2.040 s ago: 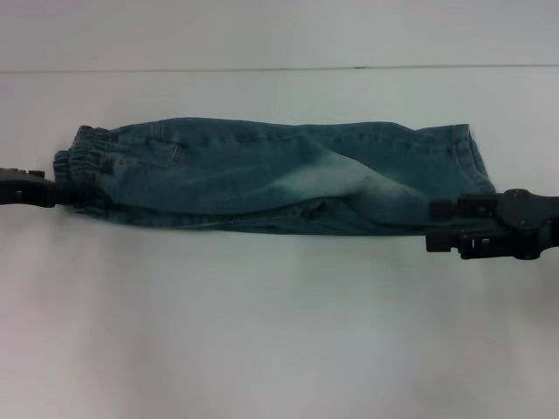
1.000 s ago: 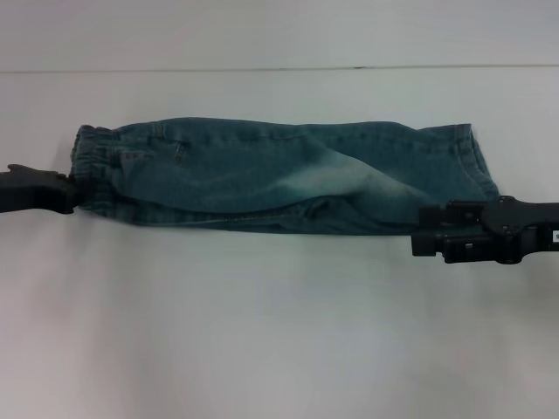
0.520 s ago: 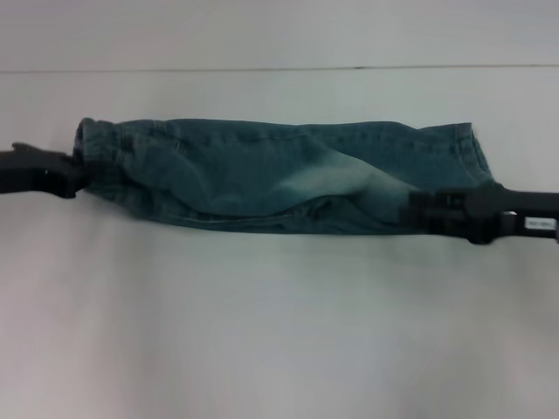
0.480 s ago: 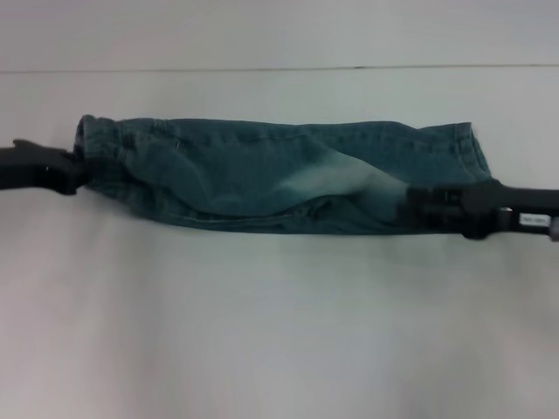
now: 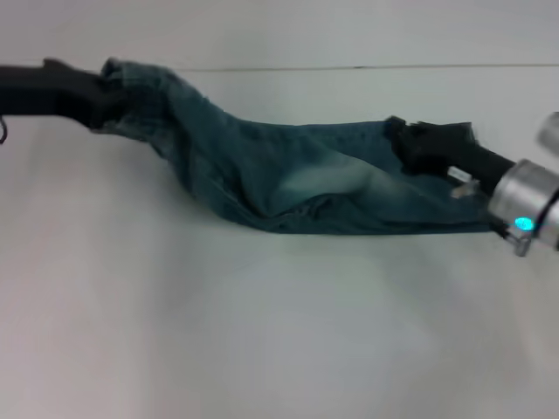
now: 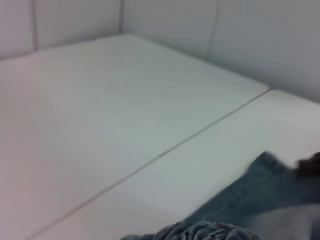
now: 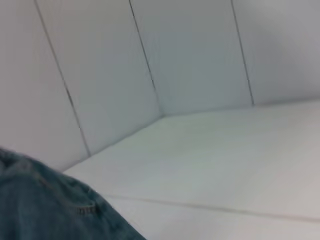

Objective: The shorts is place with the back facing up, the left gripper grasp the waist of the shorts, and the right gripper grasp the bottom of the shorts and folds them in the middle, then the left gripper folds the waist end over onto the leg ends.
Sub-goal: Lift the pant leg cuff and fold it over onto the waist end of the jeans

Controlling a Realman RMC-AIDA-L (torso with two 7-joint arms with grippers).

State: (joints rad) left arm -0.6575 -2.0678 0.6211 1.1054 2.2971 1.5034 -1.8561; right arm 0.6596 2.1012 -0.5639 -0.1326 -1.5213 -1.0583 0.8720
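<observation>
The blue denim shorts (image 5: pixel 297 179) lie folded lengthwise across the white table (image 5: pixel 262 332). My left gripper (image 5: pixel 103 94) is at the far left, shut on the waist, which hangs raised above the table with the cloth sloping down from it. The gathered waistband (image 6: pixel 200 232) shows close up in the left wrist view. My right gripper (image 5: pixel 397 138) moves above the leg ends at the right, its dark fingers over the fabric. Denim (image 7: pixel 45 205) fills a corner of the right wrist view.
A seam line (image 5: pixel 349 67) runs across the table behind the shorts. White panelled walls (image 7: pixel 200 55) stand beyond the table. The right arm's silver wrist (image 5: pixel 524 196) with a blue light hangs over the right edge.
The left gripper has lifted the waist up and toward the back, pulling the cloth off the table. The right gripper has moved from the shorts' near corner in over the leg ends.
</observation>
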